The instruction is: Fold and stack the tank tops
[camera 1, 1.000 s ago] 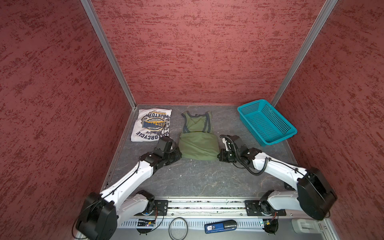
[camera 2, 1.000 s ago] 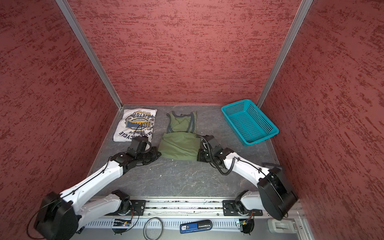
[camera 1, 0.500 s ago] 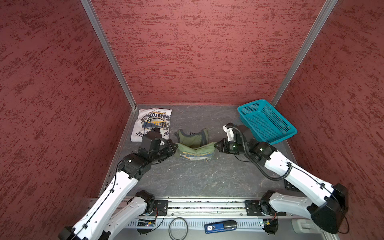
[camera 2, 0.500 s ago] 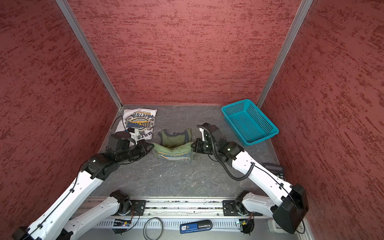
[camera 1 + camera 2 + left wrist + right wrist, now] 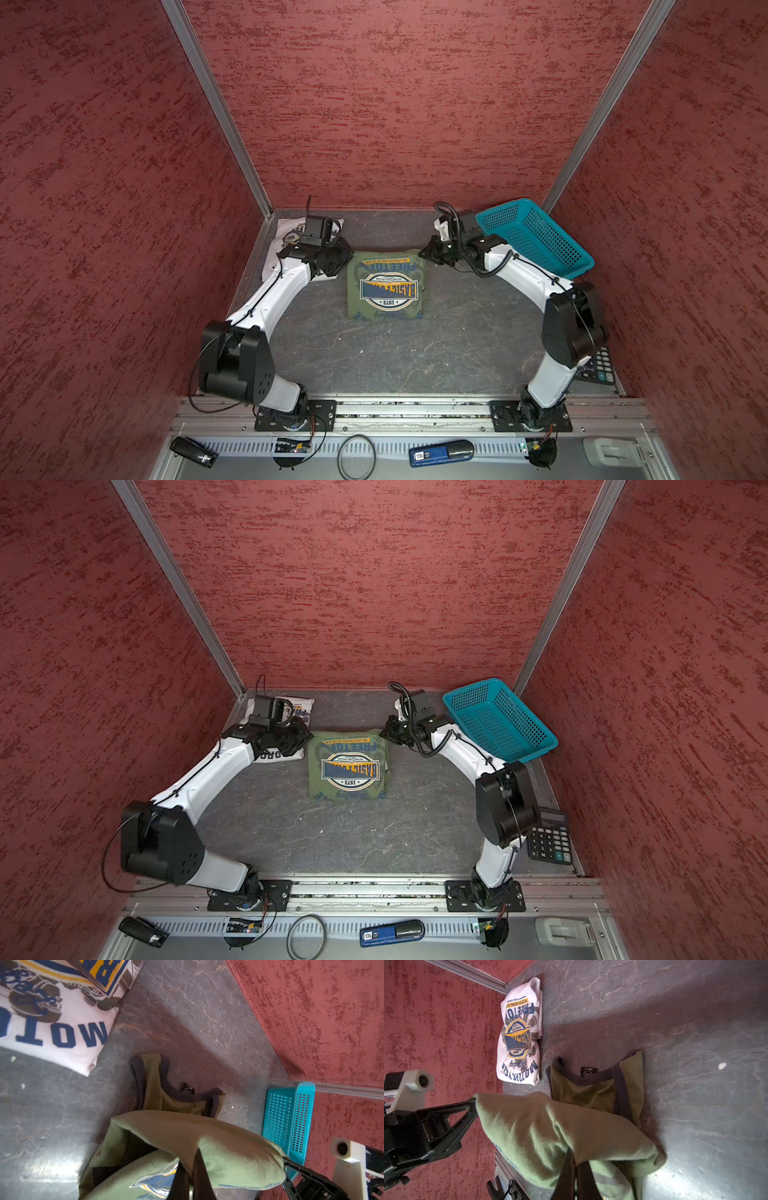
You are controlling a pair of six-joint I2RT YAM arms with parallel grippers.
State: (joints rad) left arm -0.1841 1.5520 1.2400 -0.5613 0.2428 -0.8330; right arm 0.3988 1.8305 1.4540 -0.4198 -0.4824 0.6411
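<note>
Left gripper (image 5: 345,261) and right gripper (image 5: 423,253) are pinching 2 far corners of the green top (image 5: 384,291) mid-table, beside the folded white top (image 5: 519,1047). Releasing unevenly is risking a skewed, unstackable fold.

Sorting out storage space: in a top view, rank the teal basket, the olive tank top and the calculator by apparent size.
1-2. olive tank top, teal basket: too alike to rank.
3. calculator: clearly smallest.

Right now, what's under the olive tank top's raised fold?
Both wrist views show the olive tank top's dark-trimmed straps and neck label lying on the table. In both top views the fold covers them.
</note>
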